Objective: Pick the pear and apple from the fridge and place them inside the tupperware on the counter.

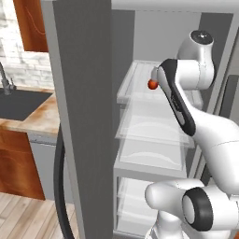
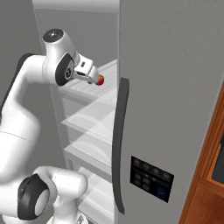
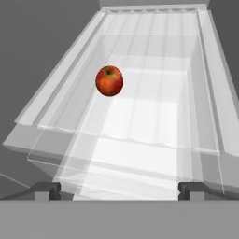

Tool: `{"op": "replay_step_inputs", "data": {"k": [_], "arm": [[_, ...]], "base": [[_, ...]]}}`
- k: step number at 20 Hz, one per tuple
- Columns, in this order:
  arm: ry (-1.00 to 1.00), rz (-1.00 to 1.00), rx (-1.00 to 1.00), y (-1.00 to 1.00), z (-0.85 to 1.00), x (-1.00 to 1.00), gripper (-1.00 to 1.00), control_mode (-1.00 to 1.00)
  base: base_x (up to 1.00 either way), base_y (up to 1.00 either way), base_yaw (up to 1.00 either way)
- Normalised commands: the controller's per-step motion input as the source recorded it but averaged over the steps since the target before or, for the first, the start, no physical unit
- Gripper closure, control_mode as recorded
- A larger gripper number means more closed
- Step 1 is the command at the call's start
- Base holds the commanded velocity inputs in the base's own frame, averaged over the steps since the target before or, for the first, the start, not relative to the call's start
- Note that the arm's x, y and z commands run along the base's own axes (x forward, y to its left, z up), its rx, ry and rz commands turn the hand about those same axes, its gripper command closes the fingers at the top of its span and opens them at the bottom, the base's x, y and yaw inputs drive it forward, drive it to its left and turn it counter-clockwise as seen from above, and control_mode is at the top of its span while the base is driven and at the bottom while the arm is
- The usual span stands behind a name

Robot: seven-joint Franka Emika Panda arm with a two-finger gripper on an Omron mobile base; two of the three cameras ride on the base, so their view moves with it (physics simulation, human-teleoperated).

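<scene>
The red apple [image 3: 109, 80] sits on a white translucent shelf [image 3: 154, 121] of the open fridge [image 1: 84, 116], toward the shelf's left side. My gripper [image 3: 119, 191] is open, level with the shelf's front edge and a short way back from the apple, with nothing between its fingers. From the side, the hand [image 2: 85, 69] reaches into the fridge and the apple [image 2: 100, 80] lies just beyond it. The apple [image 1: 151, 84] also peeks out beside my forearm. The pear and the tupperware are out of view. The counter [image 1: 42, 116] lies left of the fridge.
A black sink [image 1: 21, 102] with a faucet is set in the counter. The fridge's door [image 2: 175, 87] with its long dark handle [image 2: 119, 144] stands close on the right. More translucent shelves [image 1: 149, 135] lie below the apple's shelf.
</scene>
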Motion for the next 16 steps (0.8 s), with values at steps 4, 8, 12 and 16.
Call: {"op": "replay_step_inputs", "data": {"k": [4,8,12,16], "arm": [[0.12,0.0,0.0,0.0,-0.06,0.38,-1.0,-1.0],[0.13,0.0,0.0,0.0,-0.09,0.33,-1.0,-1.0],[0.08,0.0,0.0,0.0,-0.13,0.25,-1.0,-1.0],[0.01,0.0,0.0,0.0,-0.06,0.23,-1.0,-1.0]], "base": [[0.0,0.0,0.0],[0.0,0.0,0.0],[0.0,0.0,0.0],[0.0,0.0,0.0]]}}
